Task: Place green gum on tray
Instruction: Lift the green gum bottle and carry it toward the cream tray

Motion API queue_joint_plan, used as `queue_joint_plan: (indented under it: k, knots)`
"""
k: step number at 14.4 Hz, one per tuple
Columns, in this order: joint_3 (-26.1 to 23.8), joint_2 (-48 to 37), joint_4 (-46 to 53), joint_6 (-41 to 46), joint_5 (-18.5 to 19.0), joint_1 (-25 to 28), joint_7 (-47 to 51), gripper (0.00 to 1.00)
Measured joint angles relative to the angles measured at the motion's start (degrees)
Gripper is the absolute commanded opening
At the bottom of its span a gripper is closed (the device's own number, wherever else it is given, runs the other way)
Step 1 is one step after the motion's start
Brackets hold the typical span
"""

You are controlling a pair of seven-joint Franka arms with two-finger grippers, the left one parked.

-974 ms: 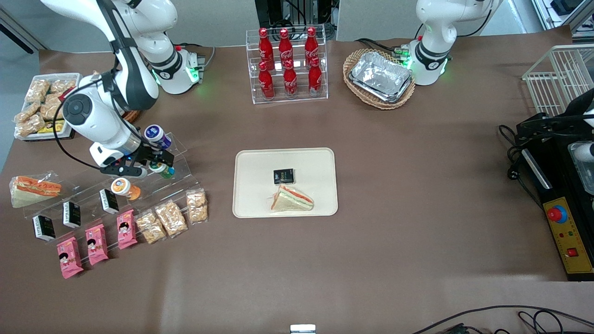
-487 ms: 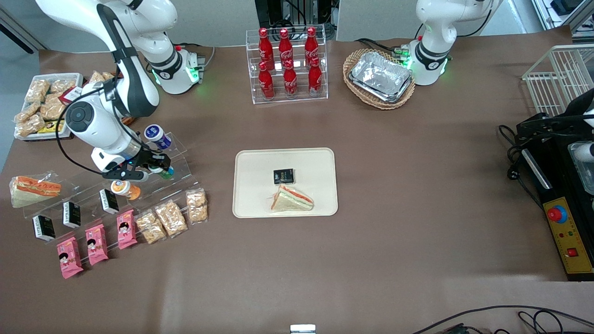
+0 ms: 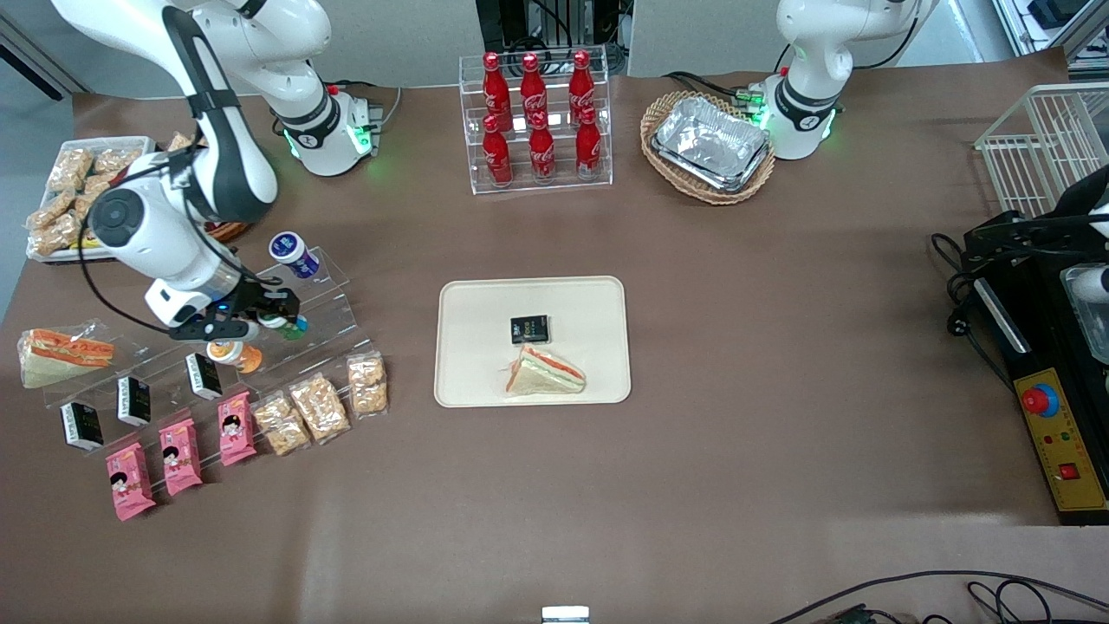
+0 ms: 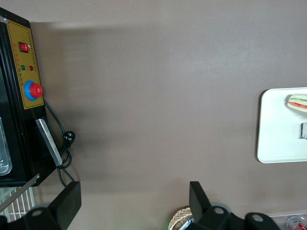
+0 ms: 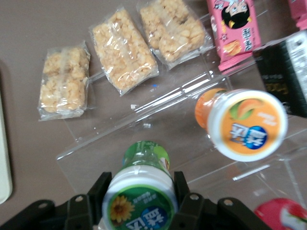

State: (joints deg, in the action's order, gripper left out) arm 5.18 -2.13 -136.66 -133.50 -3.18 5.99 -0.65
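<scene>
The green gum [image 5: 141,196], a green bottle with a white lid and a sunflower label, sits between my right gripper's [image 5: 140,188] black fingers, which press on its lid. In the front view the gripper [image 3: 275,321] holds the gum [image 3: 293,328] over the clear stepped stand [image 3: 333,290], at the working arm's end of the table. The cream tray [image 3: 472,303] lies at the table's middle, well apart from the gripper, with a sandwich [image 3: 544,373] and a black packet [image 3: 529,328] on it.
An orange gum bottle [image 3: 230,352] lies on the stand just nearer the camera than the gripper, and a blue one [image 3: 292,253] farther. Snack packets [image 3: 321,406] lie on the front step of the stand. A cola rack [image 3: 537,121] and a wicker basket [image 3: 709,143] stand farther back.
My gripper has closed round the green gum and shifted with it toward the working arm's end of the table, slightly nearer the camera.
</scene>
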Motion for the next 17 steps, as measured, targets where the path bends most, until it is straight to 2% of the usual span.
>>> queue_joint_plan:
  k: [8, 11, 14, 17]
  knots:
    - [0.3, -0.8, 22.8, 31.0, 0.0, -0.1, -0.4, 0.31]
    - [-0.3, -0.9, 30.3, 40.3, -0.1, 0.4, 3.1, 0.31]
    - [-1.8, -0.9, 33.5, 43.7, -1.0, 4.7, 11.5, 0.31]
    - [-2.6, 0.1, 33.7, 42.9, -3.2, 13.0, 23.6, 0.31]
